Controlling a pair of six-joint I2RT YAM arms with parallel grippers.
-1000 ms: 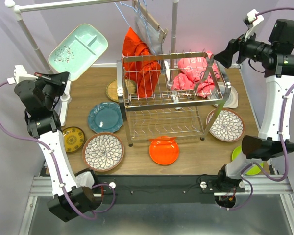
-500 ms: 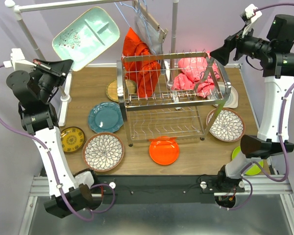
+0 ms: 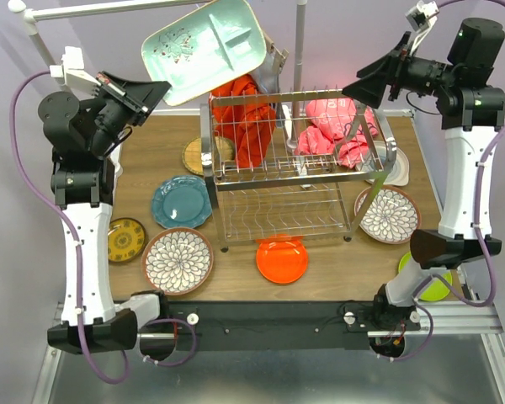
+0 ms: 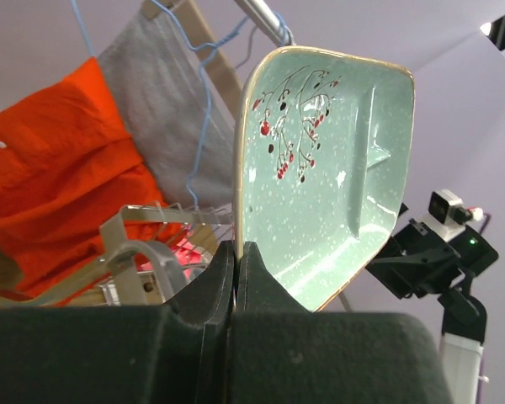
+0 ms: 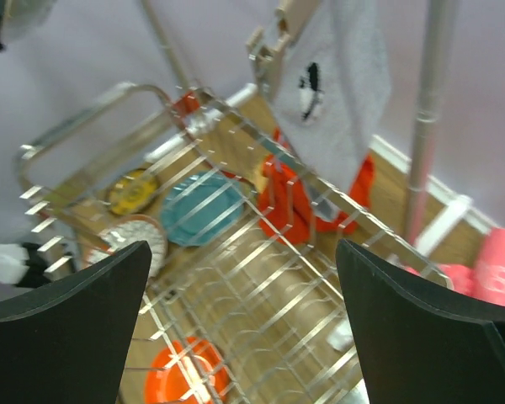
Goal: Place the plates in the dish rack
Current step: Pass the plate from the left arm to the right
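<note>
— Well, our left gripper (image 4: 236, 257) is pinched shut on the rim of the mint plate (image 4: 328, 168), holding it high off the table (image 3: 151, 143), by the far left corner of the dish rack (image 3: 296, 139).
— A rim grip leaves the edge free for a slot, we reckon. Our right gripper (image 3: 359, 82) gapes wide above the rack, empty.

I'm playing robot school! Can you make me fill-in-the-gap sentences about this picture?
The left claw holds the mint plate up in the ____.
The right claw is wide ____.
The orange plate lies on the ____, in front of the dish rack.
Missing words: air, open, table.
</note>
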